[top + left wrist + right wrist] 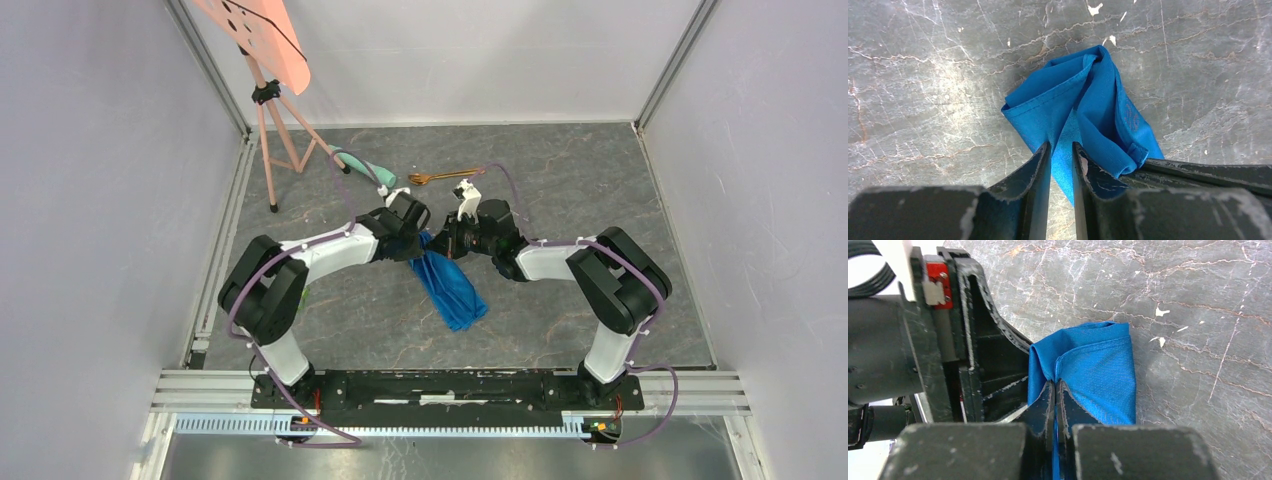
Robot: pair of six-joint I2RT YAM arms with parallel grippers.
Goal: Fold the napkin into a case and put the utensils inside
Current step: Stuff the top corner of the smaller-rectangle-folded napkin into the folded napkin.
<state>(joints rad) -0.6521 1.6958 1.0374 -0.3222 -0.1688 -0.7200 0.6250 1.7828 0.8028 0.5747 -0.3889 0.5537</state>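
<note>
Blue creased napkin [1083, 110] bunches in right hand, left hand [1061, 152] part open around it.

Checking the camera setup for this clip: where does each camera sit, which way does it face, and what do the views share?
Top external: above and behind the bases, looking down on the table; left arm and right arm whole, meeting at the napkin, utensils beyond.
Left wrist: on the left wrist, facing down along the left gripper, part open around the napkin.
Right wrist: on the right wrist, facing down along the right gripper, shut on the napkin; left arm alongside.
Shared: all three show the napkin and the table.
</note>
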